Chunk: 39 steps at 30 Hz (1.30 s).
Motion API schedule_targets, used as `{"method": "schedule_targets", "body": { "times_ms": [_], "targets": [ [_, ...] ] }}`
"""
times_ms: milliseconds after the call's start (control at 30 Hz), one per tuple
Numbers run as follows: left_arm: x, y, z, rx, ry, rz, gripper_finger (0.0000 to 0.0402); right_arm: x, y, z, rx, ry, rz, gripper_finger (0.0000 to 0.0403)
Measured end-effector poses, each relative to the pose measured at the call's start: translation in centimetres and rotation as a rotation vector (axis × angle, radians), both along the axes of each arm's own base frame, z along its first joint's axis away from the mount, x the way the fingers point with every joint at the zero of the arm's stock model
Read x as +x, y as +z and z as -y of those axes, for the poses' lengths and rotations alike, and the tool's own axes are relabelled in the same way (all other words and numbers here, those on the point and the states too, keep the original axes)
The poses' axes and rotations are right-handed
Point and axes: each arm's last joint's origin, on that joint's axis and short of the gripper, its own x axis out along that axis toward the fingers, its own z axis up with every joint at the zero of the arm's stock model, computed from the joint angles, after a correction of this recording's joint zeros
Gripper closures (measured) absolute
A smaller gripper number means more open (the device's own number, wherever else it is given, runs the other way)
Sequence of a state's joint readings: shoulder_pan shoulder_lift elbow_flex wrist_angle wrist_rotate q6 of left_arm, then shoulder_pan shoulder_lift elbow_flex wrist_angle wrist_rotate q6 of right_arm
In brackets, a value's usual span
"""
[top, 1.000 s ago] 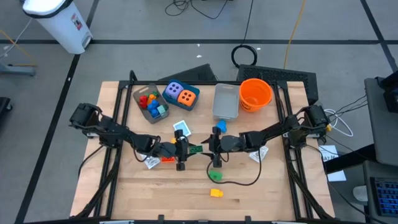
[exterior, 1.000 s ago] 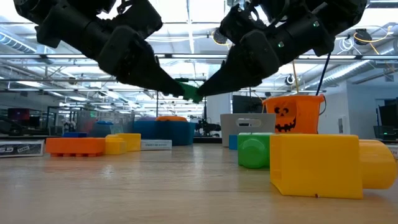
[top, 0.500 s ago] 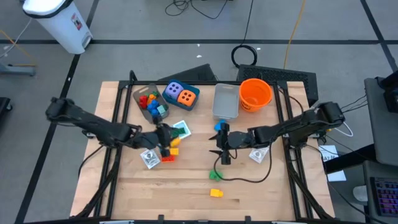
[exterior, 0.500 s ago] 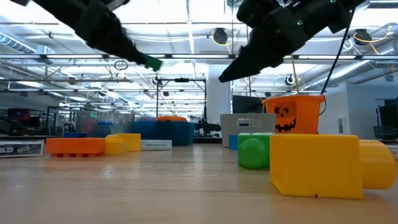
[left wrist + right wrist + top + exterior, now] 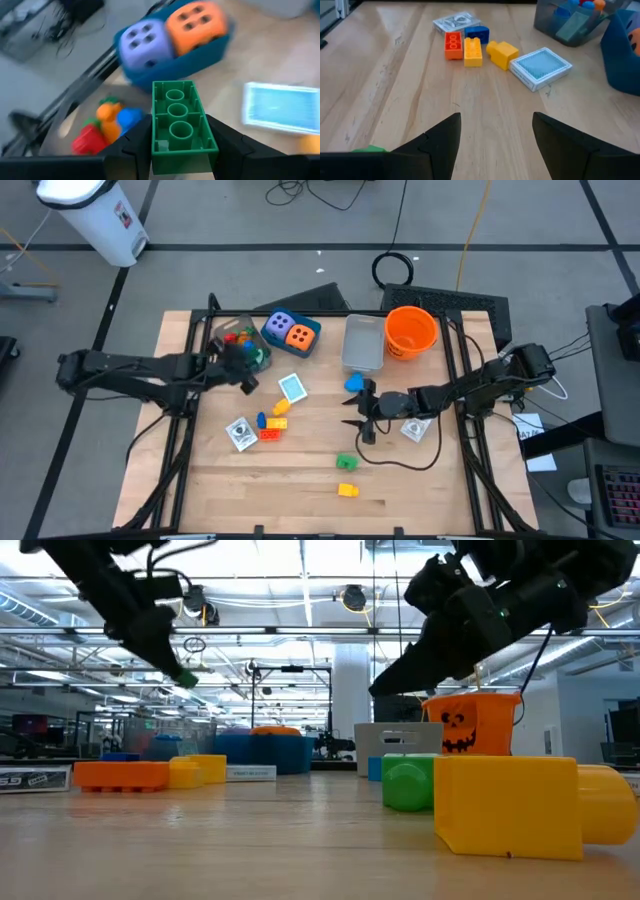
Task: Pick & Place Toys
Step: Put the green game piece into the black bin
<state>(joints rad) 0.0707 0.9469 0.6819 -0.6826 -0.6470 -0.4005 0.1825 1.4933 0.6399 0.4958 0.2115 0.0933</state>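
Two slim robot arms built of matte black, boxy jointed segments. Each narrows toward a black hand with two flat, tapering fingers: the left hand [image 5: 243, 370] and the right hand [image 5: 361, 417]. Seen close, the left fingers [image 5: 132, 150] are smooth dark wedges with blunt edges. A thin black cable loops loosely beneath the right arm [image 5: 470, 387].

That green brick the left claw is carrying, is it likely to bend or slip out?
Probably neither. The green brick looks like rigid moulded plastic with hollow round sockets, so likely stiff and light. The left gripper clamps its flat sides squarely, though smooth plastic might slide if jolted.
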Motion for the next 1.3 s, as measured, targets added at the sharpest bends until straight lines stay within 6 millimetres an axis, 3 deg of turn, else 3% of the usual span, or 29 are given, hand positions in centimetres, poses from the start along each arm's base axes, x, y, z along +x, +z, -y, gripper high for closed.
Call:
{"method": "schedule_targets", "body": {
  "times_ms": [300, 533, 733, 1067, 1300],
  "targets": [
    [-1.0, -0.3, -3.6, -0.103, 0.101, -0.035, 0.0231, -0.2, -0.2, 0.1, -0.003, -0.001, 0.004, 0.0165],
    [-1.3, -1.0, -5.1, -0.211, 0.068, -0.074, 0.0251, -0.1, -0.2, 0.5, -0.002, -0.016, 0.004, 0.0165],
    [-1.5, -1.9, -6.2, -0.305, 0.066, -0.19, 0.0229, -0.1, -0.2, 0.8, 0.001, -0.025, 0.004, 0.0165],
    [0.1, 0.5, -8.2, -0.405, 0.085, -0.378, 0.0251, -0.1, -0.2, 0.8, 0.002, -0.024, 0.004, 0.0165],
    [1.6, 0.9, -10.4, -0.527, 0.093, -0.536, 0.0226, -0.1, -0.2, 0.7, 0.002, -0.023, 0.004, 0.0165]
  ]
}}
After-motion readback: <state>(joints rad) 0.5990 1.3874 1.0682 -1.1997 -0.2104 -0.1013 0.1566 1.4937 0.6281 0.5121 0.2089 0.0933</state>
